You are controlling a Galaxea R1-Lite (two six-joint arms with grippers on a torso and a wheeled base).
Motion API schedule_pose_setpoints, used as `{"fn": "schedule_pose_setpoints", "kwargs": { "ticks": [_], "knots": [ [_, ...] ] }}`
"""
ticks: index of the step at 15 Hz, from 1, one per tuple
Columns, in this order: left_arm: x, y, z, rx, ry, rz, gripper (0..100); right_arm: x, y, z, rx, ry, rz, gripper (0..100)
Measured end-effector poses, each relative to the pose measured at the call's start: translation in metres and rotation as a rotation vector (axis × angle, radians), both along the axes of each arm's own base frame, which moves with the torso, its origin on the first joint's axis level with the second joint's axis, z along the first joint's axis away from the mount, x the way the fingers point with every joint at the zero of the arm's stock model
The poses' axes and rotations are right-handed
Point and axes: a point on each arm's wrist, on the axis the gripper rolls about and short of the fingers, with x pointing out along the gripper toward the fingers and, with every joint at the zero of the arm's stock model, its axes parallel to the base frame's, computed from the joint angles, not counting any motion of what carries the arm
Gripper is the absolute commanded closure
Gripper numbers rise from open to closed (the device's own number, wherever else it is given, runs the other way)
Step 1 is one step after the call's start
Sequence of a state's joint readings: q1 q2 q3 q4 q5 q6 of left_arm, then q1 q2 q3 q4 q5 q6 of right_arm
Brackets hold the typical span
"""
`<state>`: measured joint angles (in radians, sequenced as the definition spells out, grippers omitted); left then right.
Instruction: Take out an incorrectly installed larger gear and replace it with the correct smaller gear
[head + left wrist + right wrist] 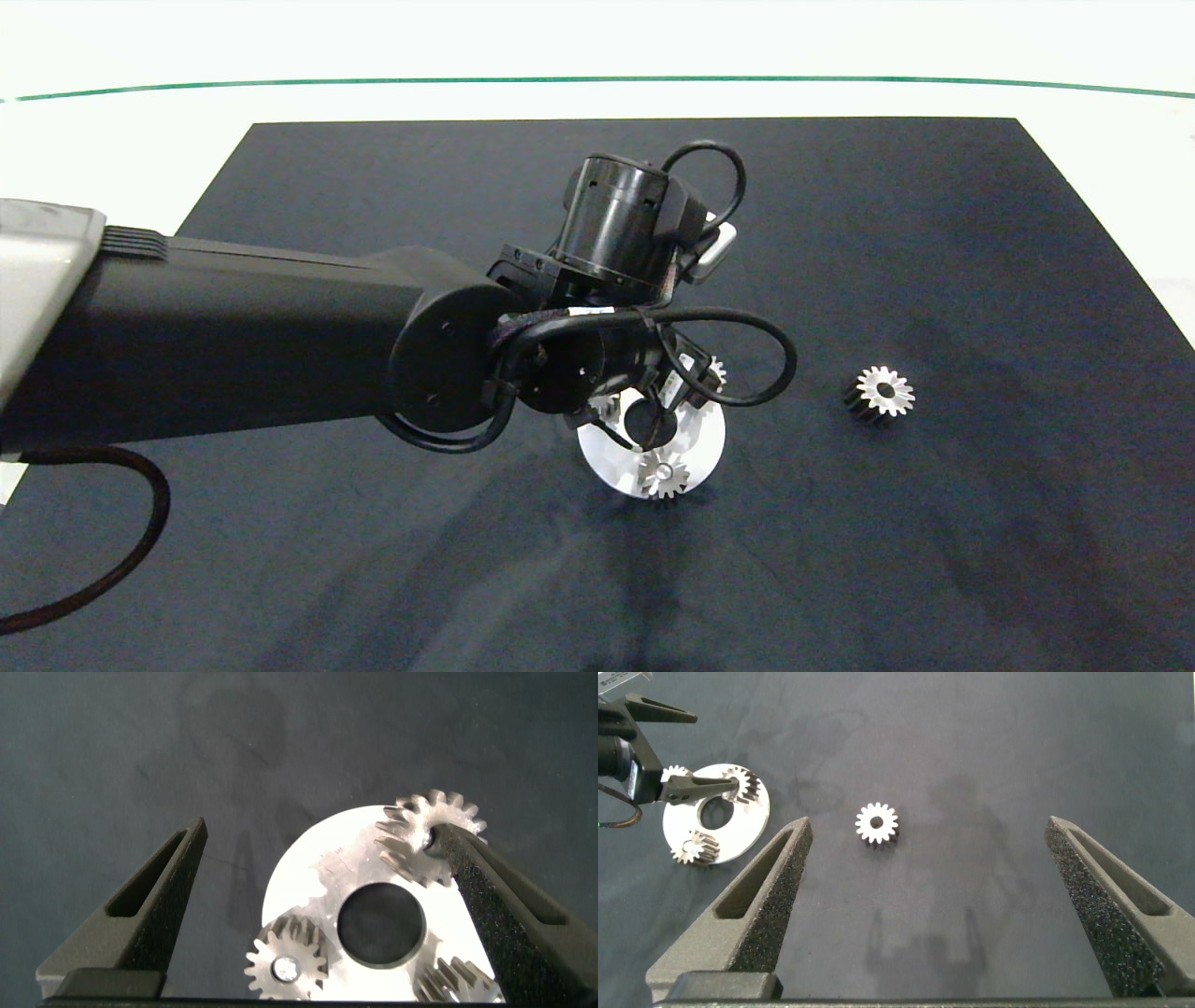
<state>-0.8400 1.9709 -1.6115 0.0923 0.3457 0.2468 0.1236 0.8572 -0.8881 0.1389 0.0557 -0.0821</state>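
A white round plate point(607, 457) point(299, 877) point(752, 821) lies mid-mat and carries three gears around a dark central hole. The smaller gear point(420, 835) point(716, 371) point(747, 786) sits at the plate's far right rim and looks tilted. My left gripper point(318, 831) point(715, 749) hangs open over the plate, one fingertip point(458, 854) touching that gear's middle and the other fingertip out over the mat. The larger gear point(883, 392) point(876, 823) lies loose on the mat to the right. My right gripper point(926, 826) hovers open some way short of it, holding nothing.
Two more gears stay on the plate: a star-toothed one with a bright centre point(285, 966) point(663, 474) point(696, 847) and another point(453, 985) partly cut off. The black mat point(373, 560) covers a white table; the left arm's cable point(140, 532) loops at the front left.
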Motion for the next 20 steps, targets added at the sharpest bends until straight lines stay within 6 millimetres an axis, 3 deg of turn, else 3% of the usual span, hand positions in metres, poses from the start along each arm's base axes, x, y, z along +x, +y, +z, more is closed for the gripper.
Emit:
{"fn": "schedule_pose_setpoints", "kwargs": {
  "ticks": [7, 12, 16, 20],
  "knots": [
    [0.003, -0.005, -0.002, -0.005, -0.005, -0.002, 0, 0.0, 0.0, 0.0, 0.001, -0.001, 0.0, 0],
    [-0.008, 0.004, 0.005, -0.011, -0.006, -0.005, 0, 0.0, 0.0, 0.0, 0.016, 0.004, -0.008, 0],
    [-0.027, 0.032, 0.02, -0.026, -0.013, 0.006, 0, 0.001, -0.004, -0.002, 0.019, 0.011, -0.058, 0],
    [-0.049, 0.082, 0.034, -0.053, -0.02, 0.073, 0, 0.003, -0.013, -0.011, 0.018, 0.042, -0.174, 0]
  ]
}}
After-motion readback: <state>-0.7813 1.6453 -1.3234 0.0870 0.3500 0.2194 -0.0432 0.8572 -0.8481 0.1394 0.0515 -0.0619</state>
